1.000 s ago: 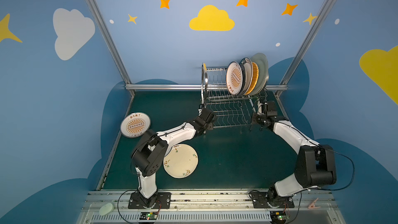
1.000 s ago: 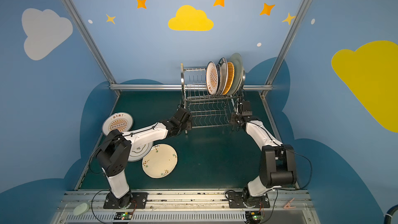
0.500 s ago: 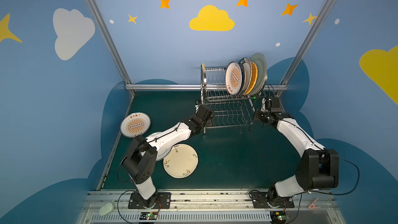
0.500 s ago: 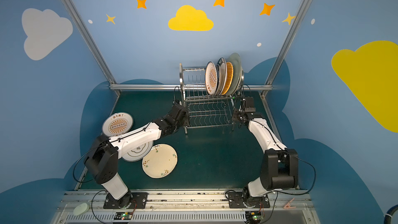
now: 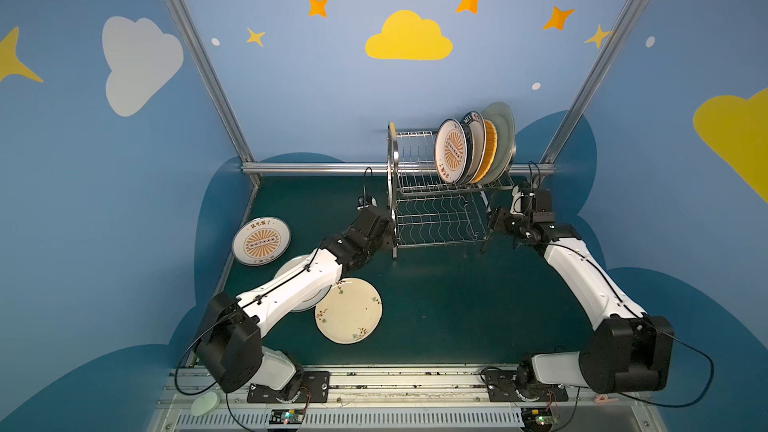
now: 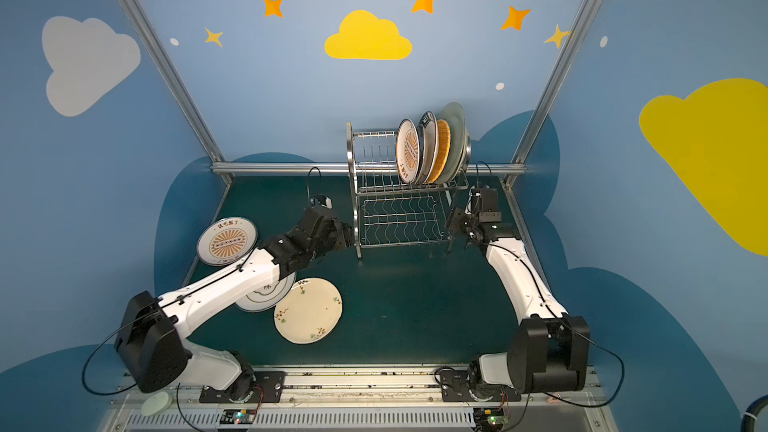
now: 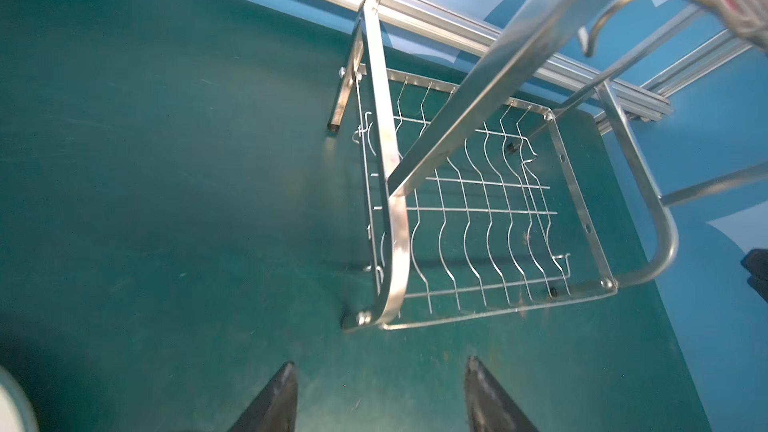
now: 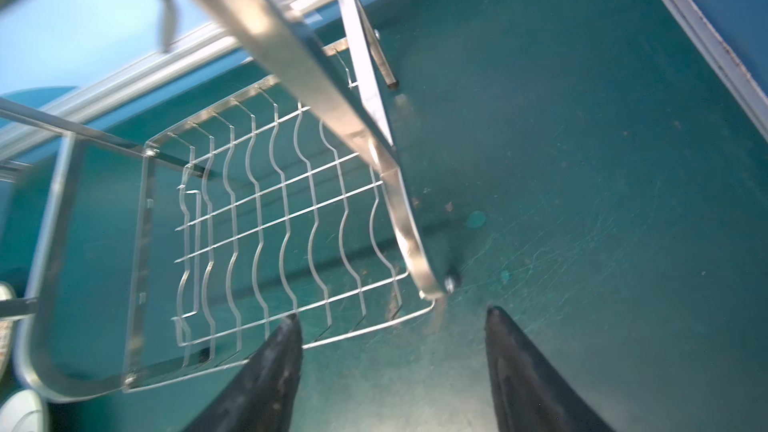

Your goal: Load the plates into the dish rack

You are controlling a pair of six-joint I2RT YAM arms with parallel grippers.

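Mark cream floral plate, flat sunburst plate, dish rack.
Cream floral round plate (image 5: 349, 310): a top view, centre.
Flat orange-sunburst white plate (image 5: 261, 241): a top view, sunburst.
Steel wire rack (image 7: 399, 238): left wrist view, end frame.

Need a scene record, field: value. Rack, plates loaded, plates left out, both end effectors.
rack: upright at the back of the table, right of middle
loaded: at least five plates on edge at the upper tier's right end, racked sunburst plate leftmost
lower shelf: no plates
loose: sunburst plate, floral plate, white plate partly under the left arm
left end effector: open, empty, by the rack's left end
right end effector: open, empty, by the rack's right end
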